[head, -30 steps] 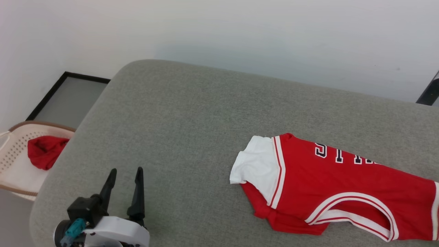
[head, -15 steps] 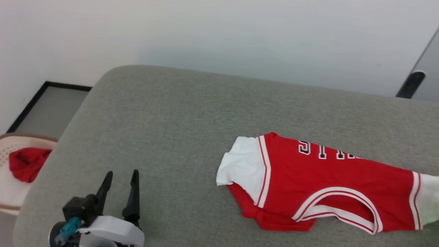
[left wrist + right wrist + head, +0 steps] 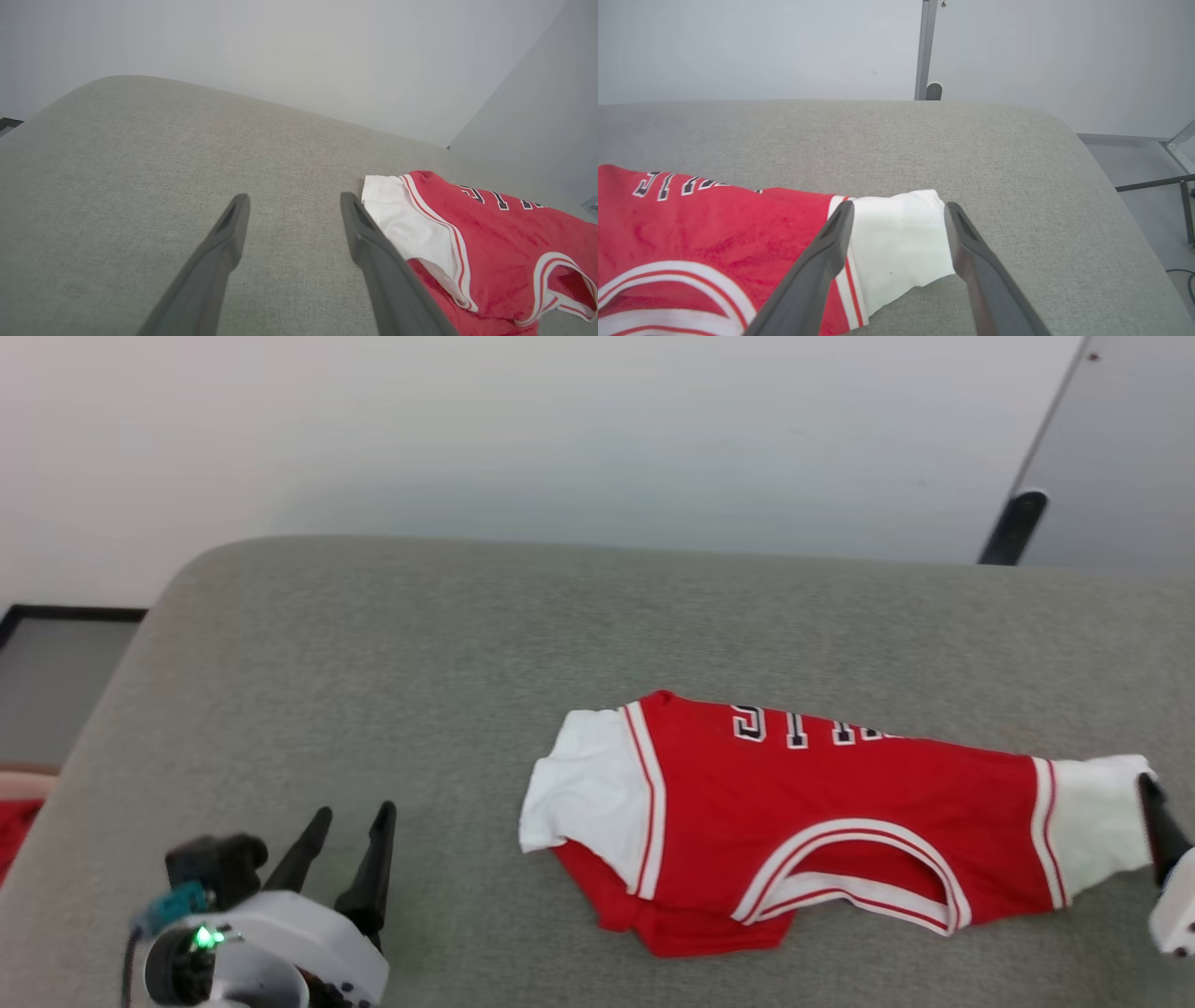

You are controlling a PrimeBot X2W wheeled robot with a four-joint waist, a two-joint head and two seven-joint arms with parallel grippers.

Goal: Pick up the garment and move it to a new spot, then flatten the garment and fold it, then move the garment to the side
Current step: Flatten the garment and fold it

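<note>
Garment: a red jersey-style shirt (image 3: 822, 812) with white short sleeves, white-and-red striped trim and black-and-white block lettering. It lies spread lengthwise on the right half of a grey fabric-covered counter (image 3: 373, 644), one white sleeve at each end. The lettering faces the far edge and the trimmed neck opening faces the near edge. The red cloth at its near-left corner is bunched and folded under. Left claw (image 3: 353, 812): low over the counter's near-left area, apart from the shirt in the head view. Its fingers are parted and hold nothing; the left wrist view shows bare grey fabric between them (image 3: 294, 198), with the shirt's left sleeve and red body (image 3: 504, 233) just off to the right of the right-hand finger. Right claw (image 3: 899, 206): fingers spread wide, with the shirt's (image 3: 714, 224) right-hand white sleeve lying in the gap between them in the right wrist view. In the head view one dark finger (image 3: 1158, 821) stands at that sleeve's outer edge; contact with the cloth cannot be determined. Surroundings: a plain white wall (image 3: 560, 429) behind the counter, a dark-framed grey panel (image 3: 56, 681) on the floor at far left, and a sliver of red cloth (image 3: 14, 831) at the left edge.
</note>
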